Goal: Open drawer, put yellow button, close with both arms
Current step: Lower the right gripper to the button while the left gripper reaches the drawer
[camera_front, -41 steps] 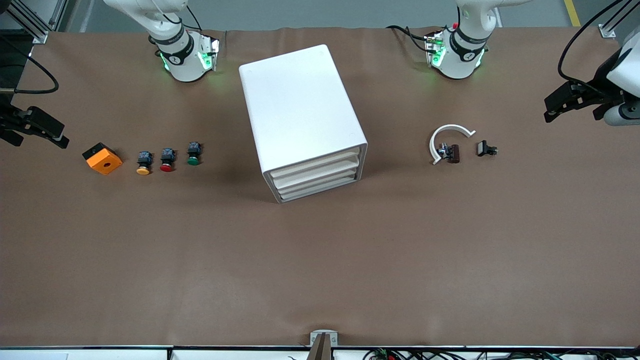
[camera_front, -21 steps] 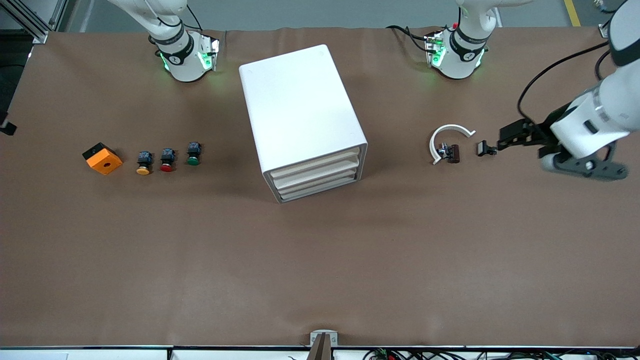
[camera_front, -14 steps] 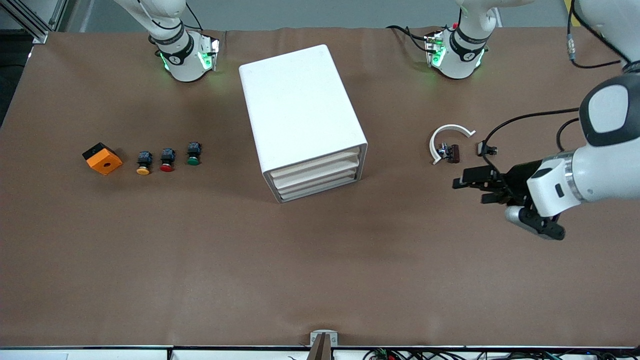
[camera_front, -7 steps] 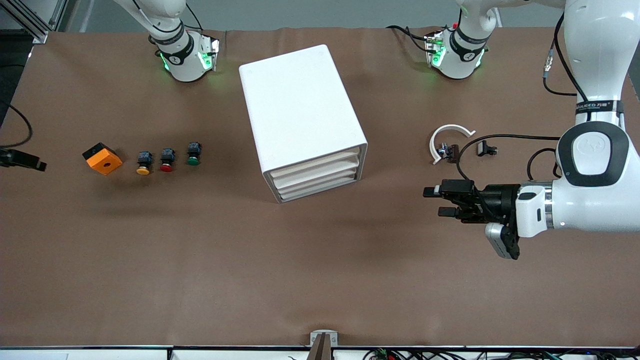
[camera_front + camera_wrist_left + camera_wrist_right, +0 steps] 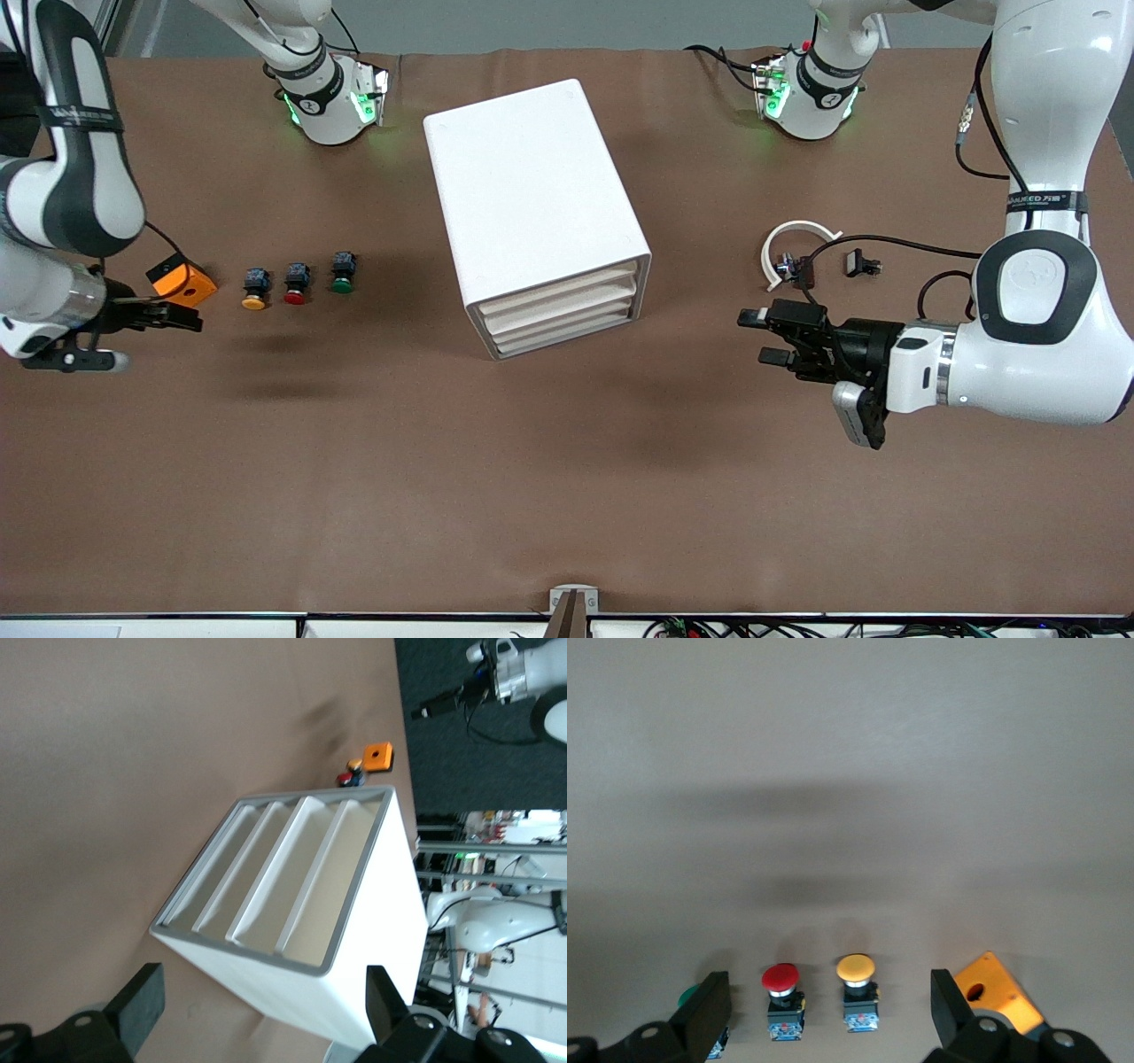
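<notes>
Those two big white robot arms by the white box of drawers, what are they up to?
Nothing is held yet. The left gripper, open, hangs over the brown table facing the white round-edged plastic cabinet, whose top drawer is shut. The right gripper, open, hangs beside the orange square block, near the small yellow-capped push-button in a row with a red-capped button and a green-capped button.

Evenly and brightly lit from overhead, with soft, diffuse shadows on the brown table (image 5: 567,461) under both arms and beside the white cabinet (image 5: 532,204). Slightly washed out and hazy in both wrist views; no harsh glare.
</notes>
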